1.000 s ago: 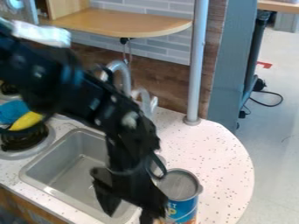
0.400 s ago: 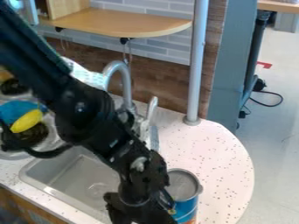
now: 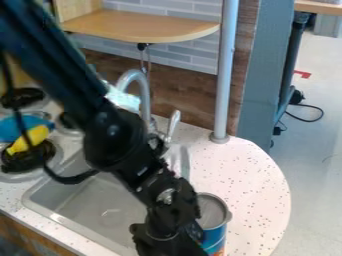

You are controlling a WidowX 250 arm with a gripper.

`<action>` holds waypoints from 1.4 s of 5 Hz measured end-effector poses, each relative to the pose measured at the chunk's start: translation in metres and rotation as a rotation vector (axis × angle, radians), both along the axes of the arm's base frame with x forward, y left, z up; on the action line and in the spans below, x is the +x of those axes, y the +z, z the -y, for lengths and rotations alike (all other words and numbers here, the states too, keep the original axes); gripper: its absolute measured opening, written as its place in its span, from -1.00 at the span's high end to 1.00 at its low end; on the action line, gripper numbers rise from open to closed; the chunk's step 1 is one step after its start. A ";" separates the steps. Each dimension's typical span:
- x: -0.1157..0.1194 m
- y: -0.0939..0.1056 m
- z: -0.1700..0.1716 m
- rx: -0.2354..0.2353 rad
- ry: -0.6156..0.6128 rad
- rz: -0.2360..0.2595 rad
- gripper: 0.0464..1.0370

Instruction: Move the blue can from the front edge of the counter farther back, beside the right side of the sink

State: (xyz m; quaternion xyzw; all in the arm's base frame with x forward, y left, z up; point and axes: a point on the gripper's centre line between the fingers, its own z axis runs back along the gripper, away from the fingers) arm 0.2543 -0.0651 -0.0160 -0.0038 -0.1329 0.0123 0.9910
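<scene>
My pincer [image 3: 170, 245]: sink's [image 3: 87, 205] near-right corner | blue can [image 3: 215, 236]: right of sink | grip (half hidden): I can't tell

1 fixed camera looks down at a slant on the table [image 3: 254, 187] from above its front side, facing the tiled wall [image 3: 194, 52]. It is near enough for the sink [image 3: 97, 207] and the table's rounded end to span much of the view, with burners at the left edge, floor [image 3: 314, 165] at the right, and the tool [image 3: 167, 243] at the bottom edge.
</scene>
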 end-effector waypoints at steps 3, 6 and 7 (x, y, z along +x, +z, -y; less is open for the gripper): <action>0.052 -0.007 -0.026 0.004 0.088 -0.022 -0.93; 0.108 0.011 -0.052 -0.017 0.121 -0.014 -0.93; 0.152 -0.016 -0.030 -0.007 0.164 -0.026 -0.93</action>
